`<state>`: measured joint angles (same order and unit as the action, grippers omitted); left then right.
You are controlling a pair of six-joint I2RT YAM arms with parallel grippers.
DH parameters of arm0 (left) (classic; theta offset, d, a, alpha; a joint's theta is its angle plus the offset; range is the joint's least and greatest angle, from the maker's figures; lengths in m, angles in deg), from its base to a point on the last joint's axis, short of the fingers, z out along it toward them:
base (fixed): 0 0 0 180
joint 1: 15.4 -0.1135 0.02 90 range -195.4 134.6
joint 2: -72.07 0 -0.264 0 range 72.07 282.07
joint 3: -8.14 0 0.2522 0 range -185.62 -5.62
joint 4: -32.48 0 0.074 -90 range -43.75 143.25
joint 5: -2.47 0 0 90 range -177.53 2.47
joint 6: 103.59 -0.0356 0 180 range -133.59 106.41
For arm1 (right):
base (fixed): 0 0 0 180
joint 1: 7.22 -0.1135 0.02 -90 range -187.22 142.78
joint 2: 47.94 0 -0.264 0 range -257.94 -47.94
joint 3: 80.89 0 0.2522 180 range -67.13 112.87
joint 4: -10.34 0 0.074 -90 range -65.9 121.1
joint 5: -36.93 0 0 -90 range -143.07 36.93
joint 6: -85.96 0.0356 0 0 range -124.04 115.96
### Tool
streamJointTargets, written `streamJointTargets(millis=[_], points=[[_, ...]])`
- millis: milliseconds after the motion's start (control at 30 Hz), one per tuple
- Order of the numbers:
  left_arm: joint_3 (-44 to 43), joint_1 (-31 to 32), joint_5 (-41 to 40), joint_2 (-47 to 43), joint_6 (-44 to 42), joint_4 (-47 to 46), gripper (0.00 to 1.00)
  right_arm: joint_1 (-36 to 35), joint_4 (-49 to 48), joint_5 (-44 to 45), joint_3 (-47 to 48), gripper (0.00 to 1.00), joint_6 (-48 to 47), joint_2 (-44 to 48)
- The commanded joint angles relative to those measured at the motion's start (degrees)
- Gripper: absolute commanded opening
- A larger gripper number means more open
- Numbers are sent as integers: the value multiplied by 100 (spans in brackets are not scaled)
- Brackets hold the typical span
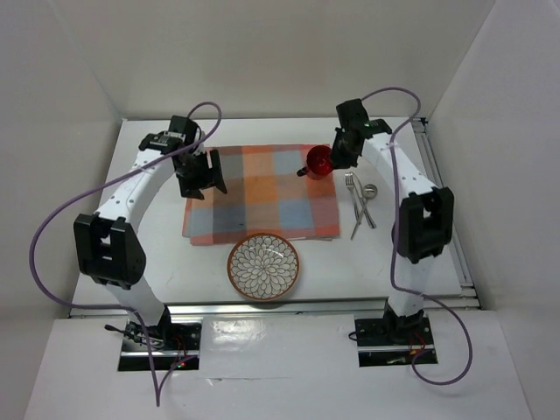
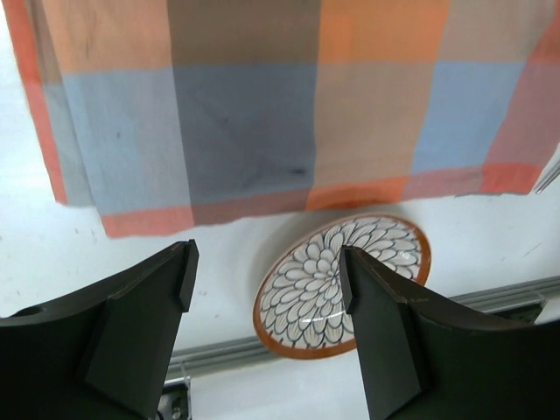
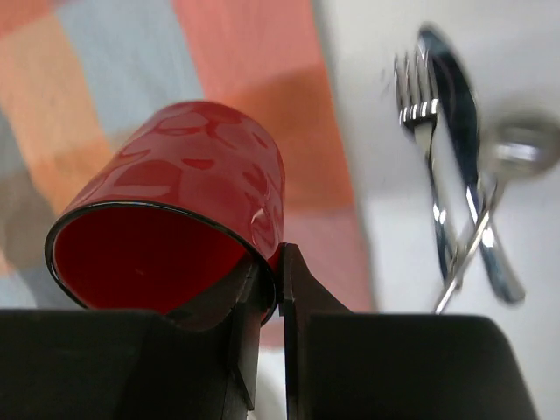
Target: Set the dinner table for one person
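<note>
The white dinner table point(image 1: 157, 262) carries an orange-and-blue checked placemat point(image 1: 261, 203), also in the left wrist view point(image 2: 289, 96). A flower-patterned plate point(image 1: 263, 266) lies in front of the placemat, also seen from the left wrist point(image 2: 337, 284). My right gripper point(image 1: 337, 157) is shut on the rim of a red cup point(image 1: 318, 162), holding it tilted above the placemat's right end point(image 3: 175, 201). My left gripper point(image 1: 199, 173) is open and empty above the placemat's left end. A fork point(image 1: 353, 188), knife and spoon point(image 1: 368, 192) lie crossed right of the placemat point(image 3: 429, 157).
White walls enclose the table on the left, back and right. A metal rail point(image 1: 271, 304) runs along the near edge. Purple cables point(image 1: 52, 227) loop off both arms.
</note>
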<state>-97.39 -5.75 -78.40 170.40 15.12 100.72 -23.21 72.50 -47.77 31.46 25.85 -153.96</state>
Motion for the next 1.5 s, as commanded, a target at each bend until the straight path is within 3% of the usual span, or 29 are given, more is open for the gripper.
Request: streamJointTargets(millis=[0,233,467,633,767,867,1100,1200,1267,1467], points=[[552,46,-43,-497,12,-165,83,263,-394,-152,1403,0,-264,-716],[1563,423,168,-1182,188,-271,84,377,-16,-214,3129,0,-440,-2185],[2486,1275,248,-1711,293,-385,94,439,-217,-460,3201,0,-492,-2669],[3067,1434,379,-1825,354,-447,95,491,-217,-582,3421,0,-554,-2950],[3323,1487,432,-1949,407,-579,95,491,-164,-644,3474,19,-554,-3021],[3560,1487,502,-1949,407,-631,95,491,-217,-758,3474,46,-554,-3074],[3771,1487,704,-1949,460,-912,95,491,-287,-1039,3737,80,-554,-2952],[3824,1487,827,-1949,460,-1035,95,491,-287,-1101,3800,90,-554,-2723],[3877,1487,828,-1878,460,-1123,94,491,-287,-1101,3800,92,-554,-2426],[4333,1487,897,-1765,513,-1765,89,491,-1262,-1181,1947,93,-607,-740]])
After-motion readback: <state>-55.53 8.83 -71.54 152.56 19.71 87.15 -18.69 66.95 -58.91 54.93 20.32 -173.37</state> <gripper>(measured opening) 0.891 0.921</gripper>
